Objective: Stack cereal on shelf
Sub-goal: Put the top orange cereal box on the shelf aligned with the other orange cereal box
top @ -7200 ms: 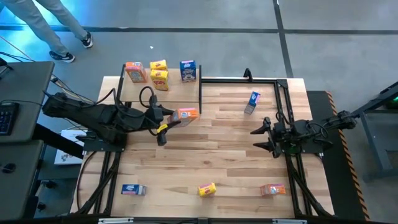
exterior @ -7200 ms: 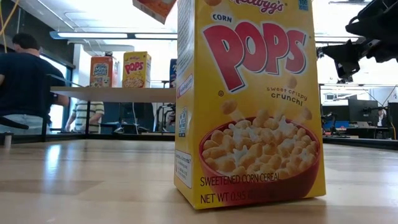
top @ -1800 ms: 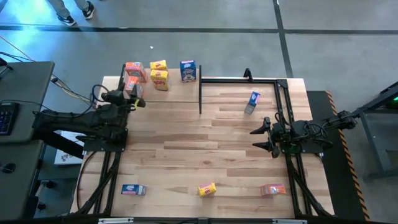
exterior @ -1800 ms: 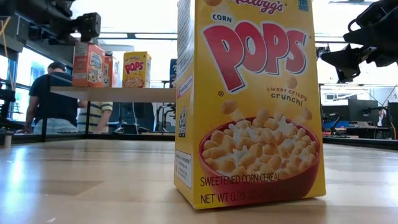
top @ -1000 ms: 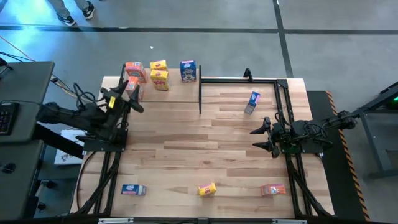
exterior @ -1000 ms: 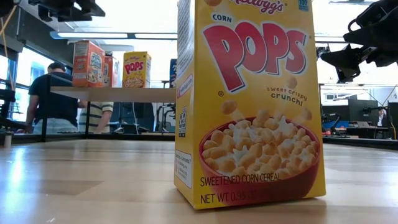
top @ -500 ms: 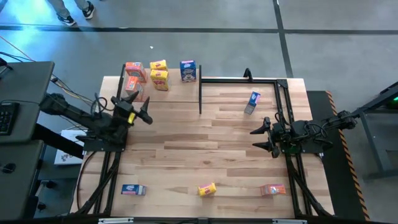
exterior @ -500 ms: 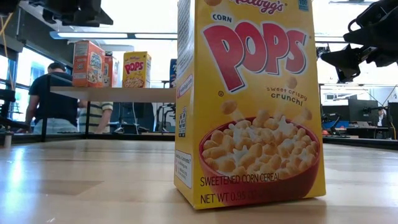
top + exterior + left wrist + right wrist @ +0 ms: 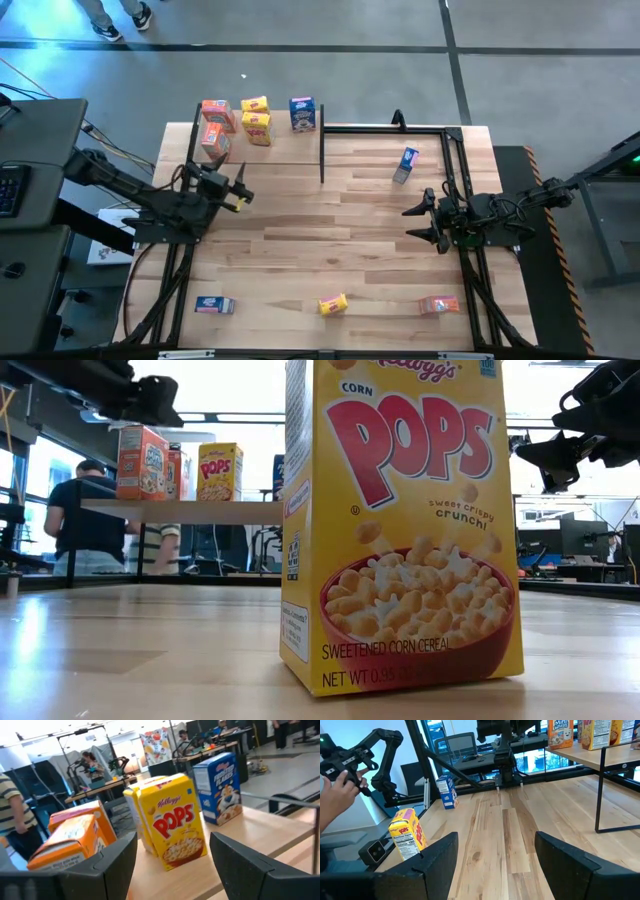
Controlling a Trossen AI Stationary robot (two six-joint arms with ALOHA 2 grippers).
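On the raised shelf (image 9: 285, 150) at the table's far left corner, you have five cereal boxes standing: two orange-red ones (image 9: 213, 125) at the left end, two yellow Corn Pops boxes (image 9: 257, 118) side by side in the middle, and a blue Frosted Flakes box (image 9: 302, 113) at the right end. Your left gripper (image 9: 237, 190) hangs just in front of the shelf's left end, its fingers (image 9: 117, 862) spread apart with nothing between them; past them its wrist camera looks straight at the orange-red, yellow and blue boxes on the board. Your right gripper (image 9: 422, 220) waits over the table's right side, jaws wide and empty, pointed across the plank top (image 9: 340, 250).

Four boxes lie off the shelf. A blue box (image 9: 405, 165) stands on the table under the black frame (image 9: 385, 128), near the far right. Along the near edge you see another blue box (image 9: 214, 305) standing upright at the left, a yellow box (image 9: 333, 304) in the middle, and an orange-red box (image 9: 438, 305) at the right. That yellow box (image 9: 400, 525) fills the table-level camera's frame, upright, front face to the lens. Behind the shelf in that view, a person in a dark shirt (image 9: 85, 515) sits at a desk.
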